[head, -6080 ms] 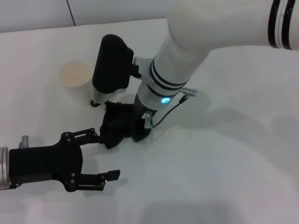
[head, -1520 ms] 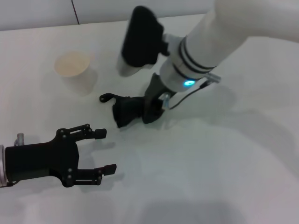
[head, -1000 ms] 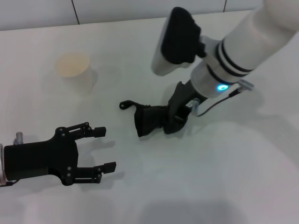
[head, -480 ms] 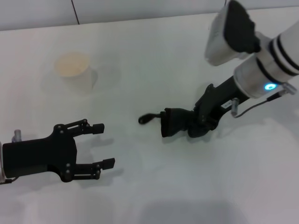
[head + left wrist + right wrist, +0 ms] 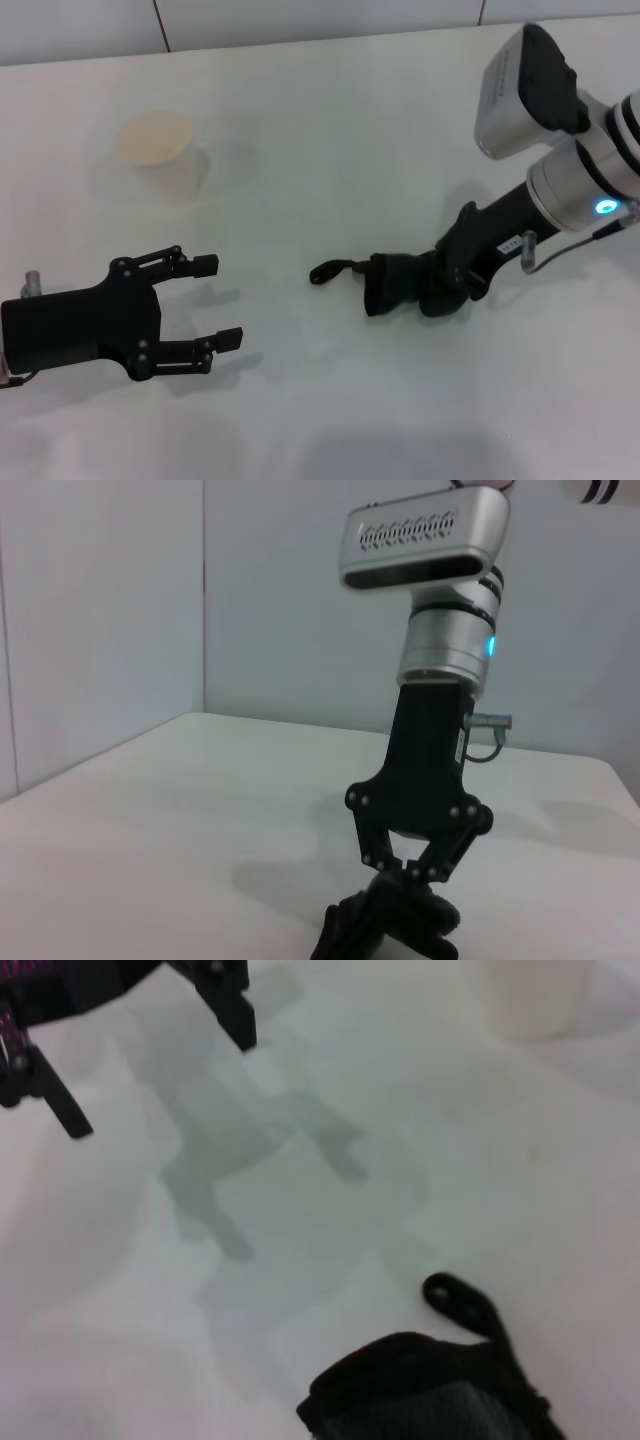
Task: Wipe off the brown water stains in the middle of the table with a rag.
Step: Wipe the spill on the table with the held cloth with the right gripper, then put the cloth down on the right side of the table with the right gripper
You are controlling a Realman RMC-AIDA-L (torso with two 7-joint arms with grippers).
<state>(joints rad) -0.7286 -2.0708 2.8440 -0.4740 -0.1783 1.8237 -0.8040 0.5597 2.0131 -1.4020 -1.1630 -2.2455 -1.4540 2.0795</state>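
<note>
The rag [image 5: 393,284] is a dark bunched cloth lying on the white table [image 5: 330,130], right of centre, with its thin black loop [image 5: 326,270] trailing to the left. My right gripper [image 5: 443,288] is shut on the rag's right end and holds it with the fingers a little above the tabletop. In the left wrist view the right gripper [image 5: 412,875] comes straight down with its fingers closed into the rag [image 5: 385,935]. The right wrist view shows the rag [image 5: 430,1395] and its loop [image 5: 460,1302] close up. My left gripper [image 5: 220,302] hovers open at the front left, holding nothing. No brown water stains show in any view.
A white paper cup [image 5: 162,152] stands at the back left, also visible as the cup [image 5: 528,998] in the right wrist view. A wall with a vertical seam [image 5: 160,25] runs behind the table's far edge.
My right gripper has dragged the rag from beside the cup across the table to the right and front. The left gripper has drifted slightly left and stayed open.
</note>
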